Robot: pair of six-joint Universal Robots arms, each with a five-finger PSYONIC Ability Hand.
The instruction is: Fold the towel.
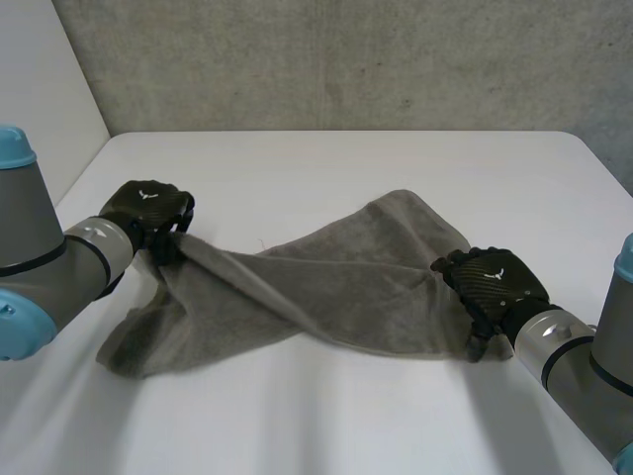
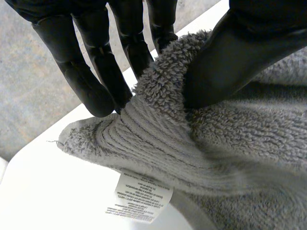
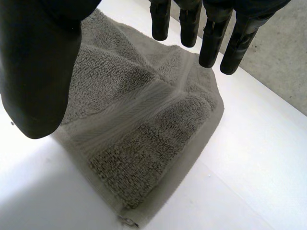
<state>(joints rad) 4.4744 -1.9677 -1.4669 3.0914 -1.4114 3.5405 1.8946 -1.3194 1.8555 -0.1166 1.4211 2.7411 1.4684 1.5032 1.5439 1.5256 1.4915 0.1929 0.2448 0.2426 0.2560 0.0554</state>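
Observation:
A grey towel (image 1: pixel 336 287) lies crumpled across the middle of the white table (image 1: pixel 326 168). My left hand (image 1: pixel 148 210) holds its left corner lifted off the table, so the cloth drapes down from the grip. In the left wrist view the thumb and fingers (image 2: pixel 96 72) pinch the thick hem of the towel (image 2: pixel 240 143), and a white care label (image 2: pixel 139 196) hangs below. My right hand (image 1: pixel 495 282) is at the towel's right end. In the right wrist view its fingers (image 3: pixel 211 38) are straight and apart from the thumb, above a towel corner (image 3: pixel 144 124) lying flat.
A grey concrete wall (image 1: pixel 346 59) runs behind the table's far edge. Bare white tabletop stretches beyond the towel and in front of it. The table's right corner (image 1: pixel 584 148) lies far behind my right hand.

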